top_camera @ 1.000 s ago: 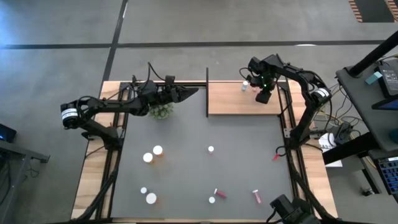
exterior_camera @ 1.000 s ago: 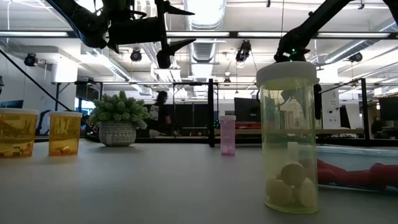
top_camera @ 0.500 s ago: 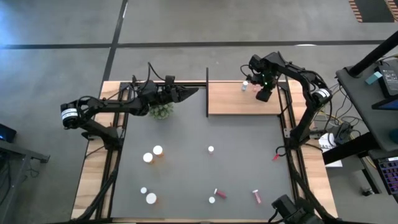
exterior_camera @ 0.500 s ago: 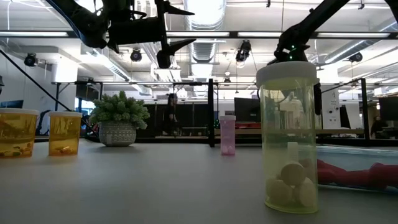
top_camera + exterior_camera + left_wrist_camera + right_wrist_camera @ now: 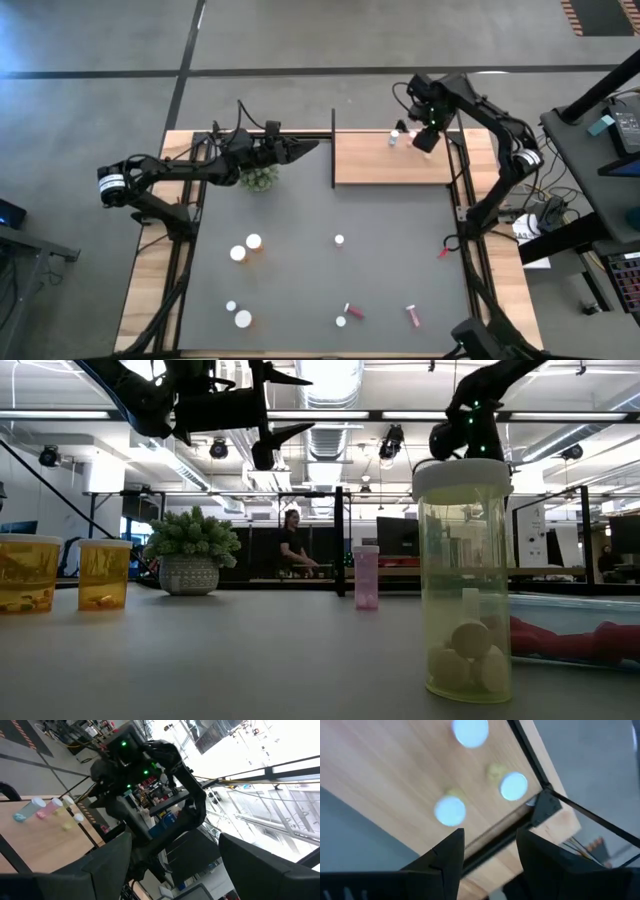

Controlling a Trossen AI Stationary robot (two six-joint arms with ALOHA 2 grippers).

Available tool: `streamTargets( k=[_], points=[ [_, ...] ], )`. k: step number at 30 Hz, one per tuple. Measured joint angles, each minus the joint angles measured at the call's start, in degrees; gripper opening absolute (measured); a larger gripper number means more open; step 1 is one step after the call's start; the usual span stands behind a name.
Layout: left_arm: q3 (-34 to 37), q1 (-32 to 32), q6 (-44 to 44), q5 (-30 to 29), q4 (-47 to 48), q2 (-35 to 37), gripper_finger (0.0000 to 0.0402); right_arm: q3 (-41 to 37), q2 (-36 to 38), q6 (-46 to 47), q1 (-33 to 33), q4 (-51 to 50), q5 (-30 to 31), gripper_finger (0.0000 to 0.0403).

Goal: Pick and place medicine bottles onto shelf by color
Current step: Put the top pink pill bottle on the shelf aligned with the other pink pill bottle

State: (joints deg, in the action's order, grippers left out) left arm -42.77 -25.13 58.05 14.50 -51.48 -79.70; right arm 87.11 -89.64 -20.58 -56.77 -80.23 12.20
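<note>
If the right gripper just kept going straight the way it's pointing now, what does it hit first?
Most likely the shelf itself. The right gripper looks down past its empty, parted fingers at the board's edge and black rod, with three white-capped bottles just beyond. Depth is unclear, so the nearest bottle might be grazed.

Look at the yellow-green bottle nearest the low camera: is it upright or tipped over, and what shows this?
Upright. The yellow-green bottle stands on its base on the table, white cap on top, its pills settled at the bottom.
</note>
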Motion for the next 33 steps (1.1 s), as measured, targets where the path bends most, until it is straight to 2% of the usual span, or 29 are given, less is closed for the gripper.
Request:
streamTargets(
  k=[2,15,20,22,25,33],
  points=[
    [0.0,-0.01,0.0,0.0,0.0,0.0,0.0283,0.55,0.69,0.82,0.1,-0.04,-1.61,0.0171],
    [-0.01,0.01,0.02,0.0,0.0,0.0,0.0283,2.25,7.22,7.91,1.2,0.23,-2.27,0.0171],
    [-0.02,0.01,0.02,0.05,0.0,0.01,0.0283,1.92,10.54,13.99,4.47,1.28,-9.98,0.0171],
    [-0.01,0.01,0.02,0.38,0.0,0.0,0.0283,1.64,11.7,17.61,6.97,2.69,-12.18,0.0171],
    [-0.02,0.05,0.06,2.27,0.0,0.0,0.0283,1.54,12.8,22.44,12.35,3.85,-12.25,0.0171],
    [-0.01,1.51,1.24,14.1,0.0,0.02,0.0283,1.42,13.0,32.12,32.21,8.75,-12.23,0.0171]
  ],
)
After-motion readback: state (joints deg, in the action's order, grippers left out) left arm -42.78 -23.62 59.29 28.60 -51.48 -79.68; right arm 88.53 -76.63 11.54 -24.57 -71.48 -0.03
